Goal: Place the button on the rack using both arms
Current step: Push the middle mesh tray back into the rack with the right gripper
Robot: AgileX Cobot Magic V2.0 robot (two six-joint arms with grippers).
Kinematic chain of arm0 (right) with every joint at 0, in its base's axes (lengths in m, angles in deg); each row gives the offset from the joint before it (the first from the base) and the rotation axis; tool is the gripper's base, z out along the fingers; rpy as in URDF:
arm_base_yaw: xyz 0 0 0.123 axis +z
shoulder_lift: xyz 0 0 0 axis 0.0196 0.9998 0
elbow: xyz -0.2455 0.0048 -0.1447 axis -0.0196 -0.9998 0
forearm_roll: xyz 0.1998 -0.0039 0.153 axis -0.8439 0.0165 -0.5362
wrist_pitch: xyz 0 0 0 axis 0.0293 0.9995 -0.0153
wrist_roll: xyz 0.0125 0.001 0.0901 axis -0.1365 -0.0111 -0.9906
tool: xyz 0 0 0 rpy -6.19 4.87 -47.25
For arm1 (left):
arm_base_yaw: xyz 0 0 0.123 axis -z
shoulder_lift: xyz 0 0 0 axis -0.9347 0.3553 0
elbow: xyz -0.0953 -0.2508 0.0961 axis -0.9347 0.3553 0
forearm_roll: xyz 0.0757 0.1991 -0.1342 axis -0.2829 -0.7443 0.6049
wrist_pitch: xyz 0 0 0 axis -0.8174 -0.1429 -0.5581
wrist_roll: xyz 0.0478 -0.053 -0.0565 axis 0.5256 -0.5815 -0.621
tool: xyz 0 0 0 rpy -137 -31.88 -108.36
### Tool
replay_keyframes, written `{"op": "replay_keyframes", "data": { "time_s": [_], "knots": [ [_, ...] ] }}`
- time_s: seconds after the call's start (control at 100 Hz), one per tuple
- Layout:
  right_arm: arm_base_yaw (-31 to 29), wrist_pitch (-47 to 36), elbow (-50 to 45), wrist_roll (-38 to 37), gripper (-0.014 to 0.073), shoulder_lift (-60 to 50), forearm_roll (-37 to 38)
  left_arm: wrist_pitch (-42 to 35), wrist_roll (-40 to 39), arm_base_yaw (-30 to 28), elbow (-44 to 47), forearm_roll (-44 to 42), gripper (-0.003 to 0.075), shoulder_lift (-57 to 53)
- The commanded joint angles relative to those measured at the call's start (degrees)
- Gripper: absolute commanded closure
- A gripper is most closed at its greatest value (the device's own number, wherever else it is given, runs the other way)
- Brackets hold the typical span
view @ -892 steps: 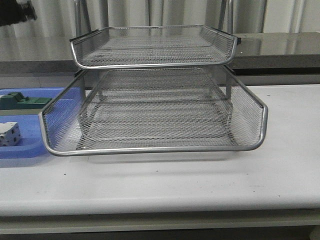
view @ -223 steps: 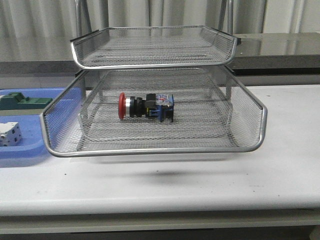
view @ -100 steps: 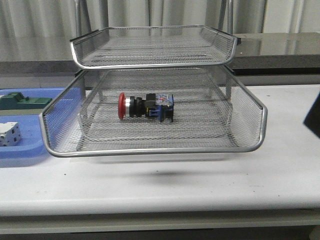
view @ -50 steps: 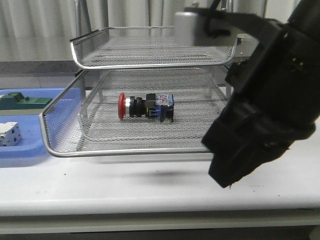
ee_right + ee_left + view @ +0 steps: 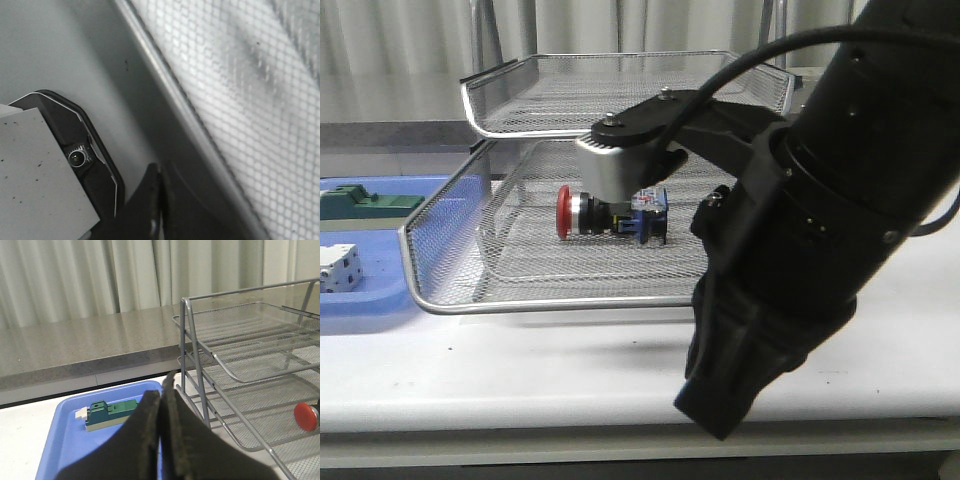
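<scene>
The button (image 5: 566, 212) lies on its side in the bottom tier of the silver wire-mesh rack (image 5: 620, 298), red head to the left. Its red head also shows in the left wrist view (image 5: 306, 416). The right arm's bulky black body fills the front right, and its grey gripper housing (image 5: 618, 170) hangs in front of the button's body, fingers low at the front right. In the right wrist view the right gripper (image 5: 161, 167) is shut and empty over the rack rim (image 5: 170, 95). The left gripper (image 5: 162, 390) is shut and empty, left of the rack (image 5: 235, 377).
A flat blue tray (image 5: 360, 295) lies left of the rack with a white dotted block (image 5: 338, 268) and a green block (image 5: 365, 203); both tray (image 5: 65, 440) and green block (image 5: 110, 412) show in the left wrist view. A grey counter and curtains stand behind.
The right arm has swung in from the right and now covers the rack's front right, its housing in front of the button. The button has come into the rack.
</scene>
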Motion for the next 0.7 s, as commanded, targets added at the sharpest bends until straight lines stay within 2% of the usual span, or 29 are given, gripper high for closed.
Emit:
{"op": "replay_keyframes", "data": {
  "time_s": [0.0,0.23,0.69],
  "knots": [
    [0.19,-4.09,1.74,0.71,0.0663,-1.58,3.02,-4.72,-0.52,-0.07,-1.53,0.85,0.0741,0.76],
    [0.19,-6.29,1.74,0.71,0.0663,-1.47,8.5,-4.72,-0.52,-0.07,-1.53,0.85,0.0741,0.76],
    [-0.6,-11.73,1.74,0.71,0.0663,-1.39,13.67,-4.72,-0.52,-0.07,-1.53,0.85,0.0741,0.76]
  ]
}}
